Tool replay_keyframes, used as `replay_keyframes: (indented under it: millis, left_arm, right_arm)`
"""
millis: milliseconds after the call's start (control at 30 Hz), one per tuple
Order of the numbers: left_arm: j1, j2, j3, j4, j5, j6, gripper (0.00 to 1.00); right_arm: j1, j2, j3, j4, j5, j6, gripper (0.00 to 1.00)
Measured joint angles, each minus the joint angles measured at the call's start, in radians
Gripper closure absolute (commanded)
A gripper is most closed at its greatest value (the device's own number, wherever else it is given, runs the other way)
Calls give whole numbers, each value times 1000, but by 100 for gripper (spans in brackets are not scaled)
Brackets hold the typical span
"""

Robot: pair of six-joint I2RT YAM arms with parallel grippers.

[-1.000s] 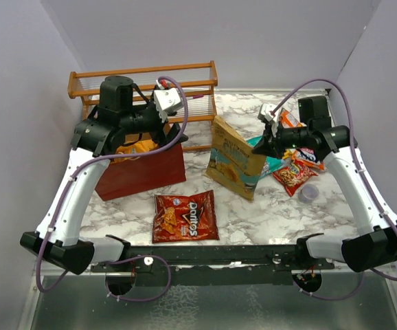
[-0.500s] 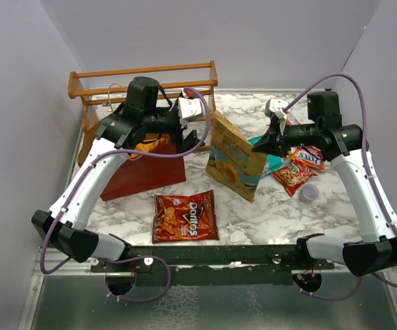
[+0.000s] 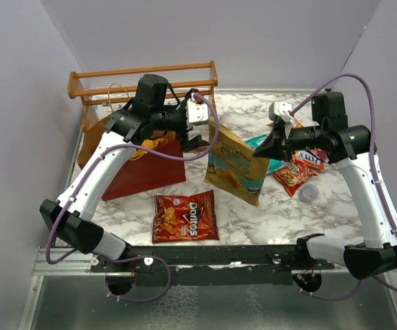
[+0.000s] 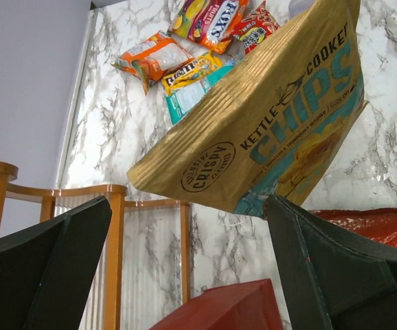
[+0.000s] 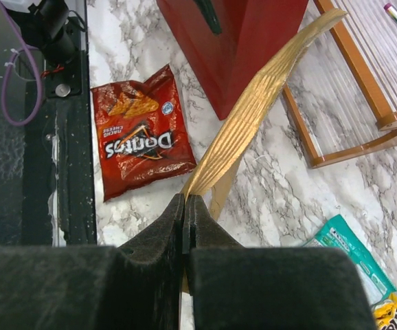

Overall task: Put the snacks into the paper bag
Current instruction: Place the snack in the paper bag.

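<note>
A large tan-and-teal chip bag [image 3: 235, 165] hangs tilted above the table, with my right gripper [image 3: 262, 149] shut on its right edge; the right wrist view shows the fingertips [image 5: 186, 206] pinched on the bag's crimped seam [image 5: 253, 117]. My left gripper [image 3: 197, 141] stands open just left of that bag, and the bag [image 4: 267, 117] fills the view beyond its spread fingers [image 4: 336, 268]. The dark red paper bag [image 3: 140, 172] stands at the left with an orange packet inside. A red Doritos bag [image 3: 185, 216] lies flat in front. Several small packets [image 3: 298, 165] lie at the right.
A wooden slatted rack [image 3: 143, 86] stands along the back left, behind the paper bag. A small purple cup [image 3: 310, 192] sits near the packets at the right. Walls close in the table on the left, back and right.
My left arm has swung right from over the paper bag toward the chip bag, and its jaws have opened wider. The right gripper has lifted and tilted the chip bag slightly.
</note>
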Motion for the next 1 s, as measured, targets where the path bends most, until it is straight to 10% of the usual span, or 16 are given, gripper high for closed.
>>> replay_keyframes:
  millis: [633,1000]
  left_arm:
    - [-42,157,116,5,118,31,25]
    - [-49,157,97,-45,216,45,77]
  right_arm:
    - [0,-57,3,-39,-21,-6,99]
    - [0,-94,-37,-13,-19,29,99]
